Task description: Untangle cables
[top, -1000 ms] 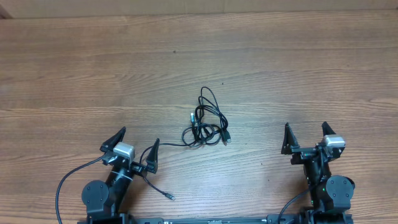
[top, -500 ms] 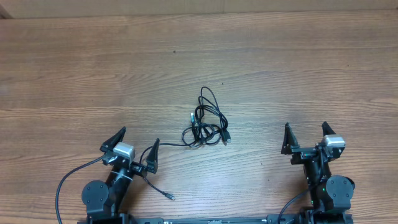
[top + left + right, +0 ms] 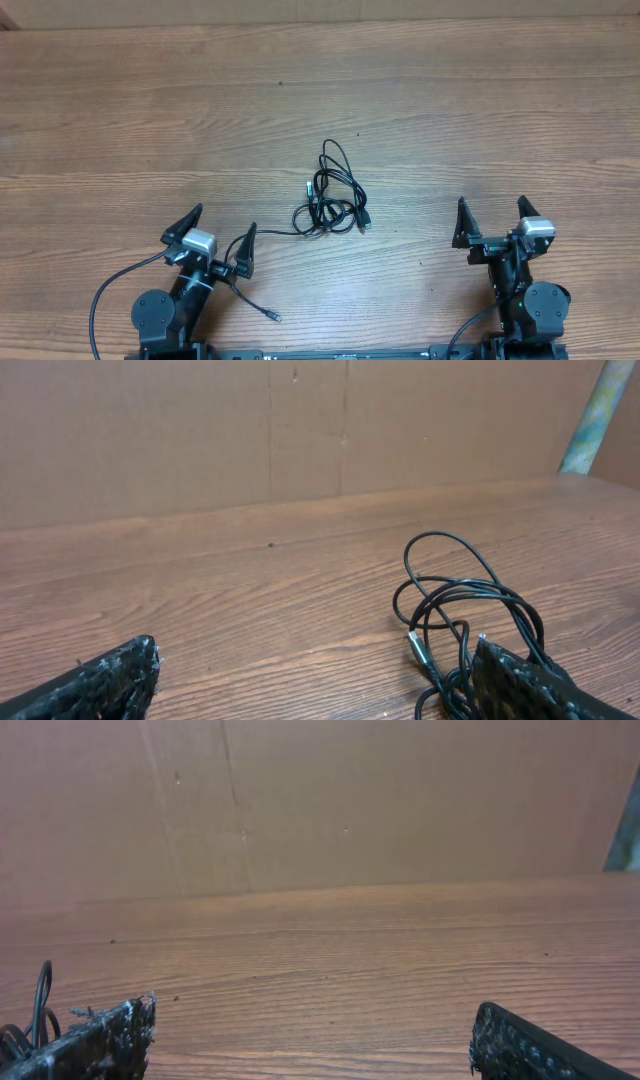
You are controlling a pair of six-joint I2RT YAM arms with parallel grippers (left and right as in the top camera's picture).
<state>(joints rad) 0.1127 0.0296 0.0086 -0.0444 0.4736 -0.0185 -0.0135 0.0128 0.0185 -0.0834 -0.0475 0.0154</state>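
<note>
- Two arms, zero movement: over the last second the overhead view does not change. Both sets of fingers stay parked at the near edge of the desk (image 3: 150, 120), and the cables (image 3: 333, 195) lie exactly as they did.
- That stillness suggests the untangling has not begun, or is paused. No cord has been drawn out of the knot.
- The left fingers (image 3: 185, 222) are spread wide and hold nothing. Their wrist view shows the two tips in the bottom corners with bare wood and part of the cables between them.
- The right fingers (image 3: 462, 222) are spread just as wide and are also empty.
- The cables sit near the middle of the desk, ahead of both arms and between them, somewhat nearer the left arm and well apart from the right.
- They are thin black cords. A loose open loop lies at the far end and a tighter snarl of overlapping coils at the near end.
- Small plugs poke out of the snarl, and the left wrist view shows one metal-tipped plug (image 3: 415, 643) at its near side.
- One strand (image 3: 275, 232) trails left from the snarl and ends up just beside the inner left finger.
- A loose plug end (image 3: 275, 316) lies by the left arm's base. I cannot tell whether it belongs to that strand.
</note>
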